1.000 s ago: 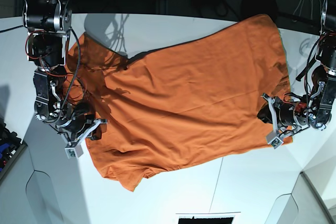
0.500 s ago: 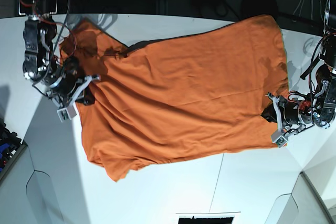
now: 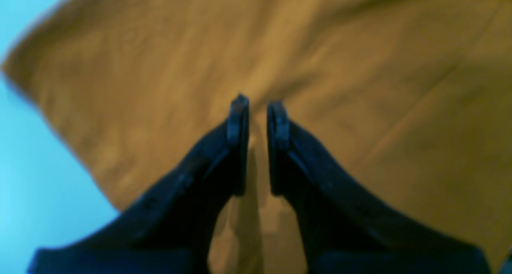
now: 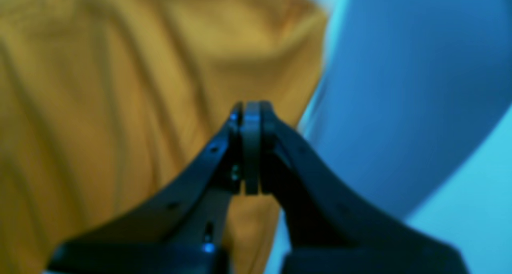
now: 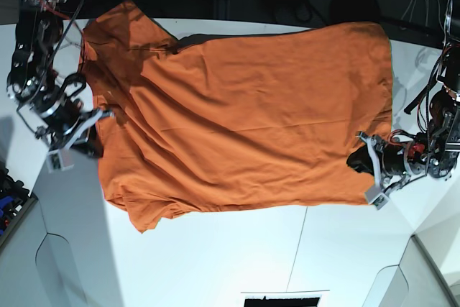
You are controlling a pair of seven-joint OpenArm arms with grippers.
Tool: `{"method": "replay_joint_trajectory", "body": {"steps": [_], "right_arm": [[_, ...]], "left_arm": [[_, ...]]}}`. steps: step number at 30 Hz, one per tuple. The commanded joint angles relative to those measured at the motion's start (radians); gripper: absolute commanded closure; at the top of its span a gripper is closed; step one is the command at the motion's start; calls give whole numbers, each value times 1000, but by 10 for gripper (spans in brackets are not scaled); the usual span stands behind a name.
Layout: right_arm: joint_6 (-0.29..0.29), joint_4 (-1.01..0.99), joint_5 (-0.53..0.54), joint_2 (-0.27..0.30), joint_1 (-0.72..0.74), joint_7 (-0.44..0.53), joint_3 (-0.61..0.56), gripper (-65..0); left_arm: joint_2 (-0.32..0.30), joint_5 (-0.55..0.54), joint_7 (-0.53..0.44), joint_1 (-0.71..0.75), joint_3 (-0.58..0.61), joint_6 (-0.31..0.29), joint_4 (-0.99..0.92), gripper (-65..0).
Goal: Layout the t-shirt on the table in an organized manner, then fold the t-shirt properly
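Your right gripper (image 5: 85,133) sits at the far left of the base view, raised above the shirt's (image 5: 244,116) edge. The wrist view is blurred; the pads meet flush with no cloth showing between them, so it reads as fully closed and empty.

One shirt, spread wide across the table (image 5: 237,264), top left corner lying over the dark far edge. Neck and tag are not discernible.

Your left gripper (image 5: 363,159) is at the shirt's lower right corner, jaws a narrow gap apart with cloth running between them. Whether it is pinched, you cannot tell.

Two grippers in view.
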Motion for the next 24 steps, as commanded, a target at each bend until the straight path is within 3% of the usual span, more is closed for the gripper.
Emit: {"method": "replay_joint_trajectory", "body": {"steps": [1,4,6,10,14,21,24], "right_arm": [[-22,11,13,13,50,29,7,-31],[-77,-27,8,9,147,29,7,-213],[-111,-93,-30,-5,222,40,7,-274],[-186,-328,-125,-34,364,116,7,-279],[-198,-608,-148,-43,482,180,-3,-279],[-84,-812,-133,-90,533,216,-19,-279],[-75,-813,-133,-119,521,217,-19,-278]], "left_arm": [[-14,-25,-6,-22,-10,-9,38,-115],[14,-28,45,-19,-10,-9,84,-115],[42,-27,61,-16,-9,-9,84,-115],[89,-27,61,21,-9,-9,84,-115],[133,-12,60,69,-9,-9,84,-115],[172,-4,58,100,-9,-9,83,-115],[173,13,58,100,-9,-9,83,-115]]}}
